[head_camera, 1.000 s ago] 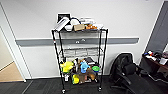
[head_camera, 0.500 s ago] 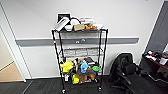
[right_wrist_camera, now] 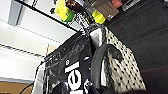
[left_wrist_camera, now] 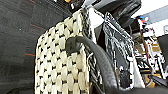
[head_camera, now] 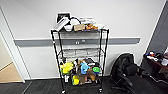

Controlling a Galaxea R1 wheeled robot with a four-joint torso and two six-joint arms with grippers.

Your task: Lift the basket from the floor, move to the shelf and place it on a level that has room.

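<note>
The shelf (head_camera: 80, 60) stands on the floor (head_camera: 40, 88) against a white wall, with a black chair (head_camera: 127, 72) to its side; books and bowls crowd its top tier, toys fill the lower tiers, and the level (head_camera: 80, 52) second from the top lies between. The basket (left_wrist_camera: 62, 62) looms close in both wrist views, woven wall and dark handle (left_wrist_camera: 97, 57) up against the cameras, glossy black-and-white packets (right_wrist_camera: 67, 67) inside. Whether either gripper's jaws are closed cannot be told.

Woven beige wicker basket (left_wrist_camera: 62, 70) cropped by the frame in both wrist views.
White lettering on the glossy black packet (right_wrist_camera: 72, 75) inside is cut off and unreadable; items atop the black wire rack (head_camera: 79, 60) blur together.
</note>
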